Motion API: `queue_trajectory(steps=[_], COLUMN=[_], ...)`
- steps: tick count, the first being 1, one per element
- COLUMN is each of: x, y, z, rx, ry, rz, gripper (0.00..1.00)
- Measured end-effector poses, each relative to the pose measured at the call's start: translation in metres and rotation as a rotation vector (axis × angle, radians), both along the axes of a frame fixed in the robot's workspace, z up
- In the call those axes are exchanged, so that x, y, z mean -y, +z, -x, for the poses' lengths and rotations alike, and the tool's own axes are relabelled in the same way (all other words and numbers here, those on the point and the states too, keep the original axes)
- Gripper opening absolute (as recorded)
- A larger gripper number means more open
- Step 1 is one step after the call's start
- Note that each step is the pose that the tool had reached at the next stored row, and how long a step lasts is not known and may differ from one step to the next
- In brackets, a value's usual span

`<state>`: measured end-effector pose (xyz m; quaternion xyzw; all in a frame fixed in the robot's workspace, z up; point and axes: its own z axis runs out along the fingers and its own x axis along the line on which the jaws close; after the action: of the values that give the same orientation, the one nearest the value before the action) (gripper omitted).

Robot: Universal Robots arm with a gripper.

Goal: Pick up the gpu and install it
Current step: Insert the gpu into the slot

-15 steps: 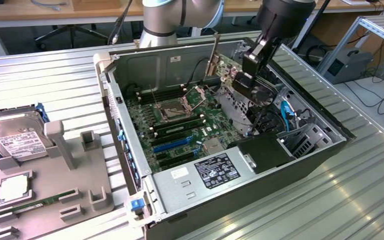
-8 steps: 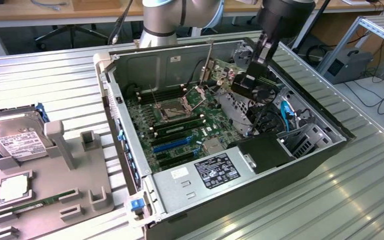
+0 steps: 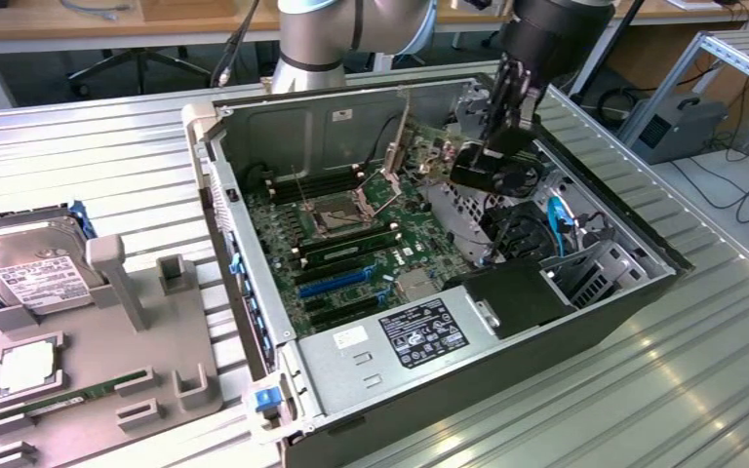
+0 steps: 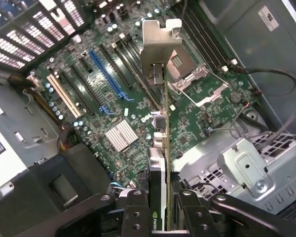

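On the ribbed metal counter (image 3: 89, 146), the open black computer case (image 3: 479, 409) is lying mid-frame, its green motherboard (image 3: 348, 244) facing up. In the exterior view's upper right, the black two-fingered hand (image 4: 163, 200), part-closed, is gripping the thin green-edged gpu (image 4: 163, 148) edgewise above the board. It seems mid-carry. Seating is calling for lining its edge with a long blue slot (image 4: 106, 74) while clearing the nearby blue cable (image 3: 557, 219).

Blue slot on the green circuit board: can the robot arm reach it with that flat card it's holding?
Probably yes. The black gripper is shut on the thin dark card with a silvery bracket, above the open grey computer case. Nothing lies across the long blue slot.
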<state>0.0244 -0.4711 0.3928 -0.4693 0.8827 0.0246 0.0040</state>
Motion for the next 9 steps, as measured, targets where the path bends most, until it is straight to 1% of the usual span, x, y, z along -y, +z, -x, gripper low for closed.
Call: queue_trajectory(steps=[1,4,5,7,8,9], x=[0.0000,0.0000,0.0000,0.0000,0.0000,0.0000], y=[-0.0001,-0.0002,-0.0003,-0.0004,-0.0005,-0.0007], z=[0.0000,0.0000,0.0000,0.0000,0.0000,0.0000], rx=[0.0000,0.0000,0.0000,0.0000,0.0000,0.0000], ry=[0.040,0.116,0.152,0.191,0.220,0.259], rz=[0.0001,0.0005,0.0008,0.0012,0.0013,0.0015], gripper=[0.27,0.27,0.27,0.27,0.27,0.27])
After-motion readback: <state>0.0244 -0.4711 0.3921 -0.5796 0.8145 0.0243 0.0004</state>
